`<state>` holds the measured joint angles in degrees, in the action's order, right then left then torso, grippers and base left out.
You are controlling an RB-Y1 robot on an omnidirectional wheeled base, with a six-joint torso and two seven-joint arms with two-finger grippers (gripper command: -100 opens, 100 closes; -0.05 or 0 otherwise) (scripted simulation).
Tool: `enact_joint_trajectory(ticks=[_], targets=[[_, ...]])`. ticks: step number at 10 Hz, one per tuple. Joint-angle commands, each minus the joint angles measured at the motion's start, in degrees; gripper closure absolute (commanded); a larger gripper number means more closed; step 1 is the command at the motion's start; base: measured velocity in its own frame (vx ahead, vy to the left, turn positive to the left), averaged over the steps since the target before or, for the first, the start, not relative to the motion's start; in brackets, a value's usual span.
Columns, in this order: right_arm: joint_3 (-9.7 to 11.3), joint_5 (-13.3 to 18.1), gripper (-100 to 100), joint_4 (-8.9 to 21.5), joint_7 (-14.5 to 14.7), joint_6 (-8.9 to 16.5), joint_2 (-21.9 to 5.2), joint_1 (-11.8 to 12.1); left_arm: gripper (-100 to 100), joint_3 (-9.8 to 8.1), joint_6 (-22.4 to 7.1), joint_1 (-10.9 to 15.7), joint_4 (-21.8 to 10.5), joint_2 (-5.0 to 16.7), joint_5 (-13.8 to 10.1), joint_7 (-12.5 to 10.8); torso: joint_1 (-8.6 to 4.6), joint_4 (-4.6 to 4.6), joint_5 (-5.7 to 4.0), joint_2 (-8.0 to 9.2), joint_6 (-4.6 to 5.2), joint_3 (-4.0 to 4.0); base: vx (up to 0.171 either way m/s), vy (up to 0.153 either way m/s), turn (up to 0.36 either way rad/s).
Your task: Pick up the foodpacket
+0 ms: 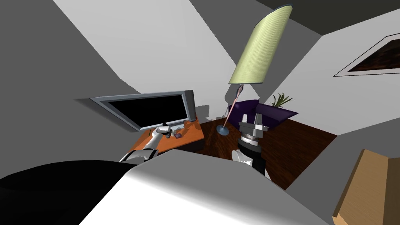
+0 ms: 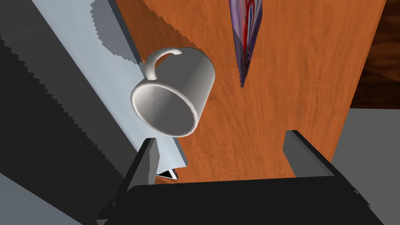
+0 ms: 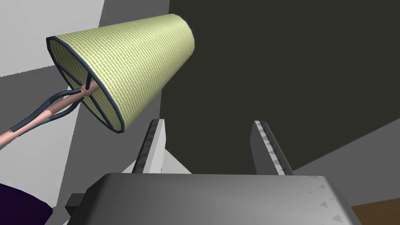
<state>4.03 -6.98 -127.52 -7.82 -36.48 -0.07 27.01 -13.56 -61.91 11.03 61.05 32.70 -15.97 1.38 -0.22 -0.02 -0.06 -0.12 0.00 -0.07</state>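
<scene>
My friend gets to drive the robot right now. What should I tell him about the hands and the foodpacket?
Left gripper: open and empty, low over the orange table, with the white mug close by one finger.
Right gripper: open and empty, held up in the air, pointing near the lamp shade.
Foodpacket: purple and red, on the table ahead of the left fingers, beside the mug and apart from it.
Done: the left arm is at the table.
Left: move the left gripper forward to the foodpacket, steer clear of the mug, close on it and lift.
</scene>
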Motion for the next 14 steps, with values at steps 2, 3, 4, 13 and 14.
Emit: enact_joint_trajectory(ticks=[2,3,4,13,14], targets=[[-0.01,0.00,0,0.00,0.00,0.00,0.00,0.01,-100,-0.94,-3.96,1.40,-3.87,1.13,-1.39,-0.31,0.06,0.00,0.01,0.03,-0.05,0.01,0.033,-0.042,-0.057],[0.00,0.00,0,0.00,0.00,0.00,0.00,0.00,-100,-0.94,-3.96,1.40,-4.44,1.13,-1.39,-0.31,0.06,0.01,0.01,0.05,-0.03,0.03,0.020,-0.031,-0.058],[-0.01,0.00,0,0.00,0.00,0.00,0.00,0.00,-100,-1.41,-5.67,2.44,-6.71,1.73,-2.14,-0.45,0.10,0.01,0.02,0.09,-0.04,0.05,0.029,-0.034,-0.112],[-0.01,0.00,0,0.00,0.00,0.00,0.00,0.00,-100,-3.42,-12.45,6.82,-17.21,4.35,-5.60,-0.99,0.12,0.03,0.02,0.16,-0.06,0.09,0.015,-0.028,-0.072],[-0.01,0.00,0,0.00,0.00,0.00,0.00,0.00,0,-3.43,-12.56,6.89,-17.35,4.37,-5.64,-0.98,0.17,0.03,0.03,0.18,-0.07,0.10,0.000,0.000,0.000]])
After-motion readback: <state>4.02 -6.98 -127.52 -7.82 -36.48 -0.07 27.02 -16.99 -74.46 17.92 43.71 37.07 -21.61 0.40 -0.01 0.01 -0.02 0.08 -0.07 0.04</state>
